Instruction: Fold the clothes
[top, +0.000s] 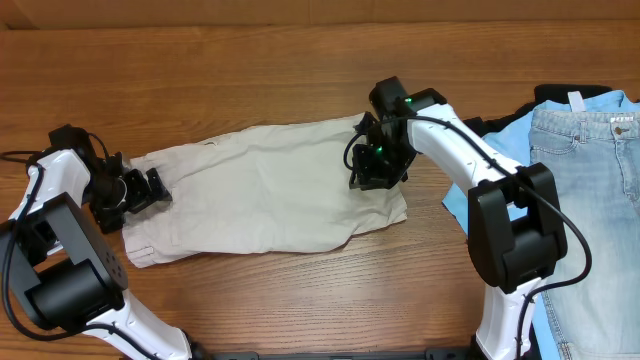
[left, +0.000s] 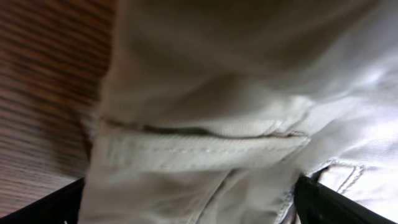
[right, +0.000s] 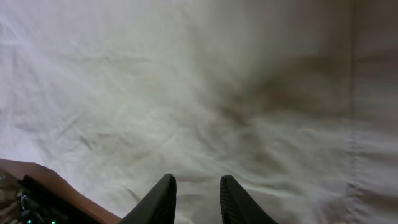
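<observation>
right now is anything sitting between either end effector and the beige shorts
Nothing visible. The left end effector is at the left edge of the shorts, with cloth filling its wrist view; the right end effector is directly over their right end. The jeans lie apart, far right.

Wood-grain table: khaki shorts spread flat mid-table, sky-blue shirt at the right edge, light denim jeans lying on top of the shirt.
</observation>
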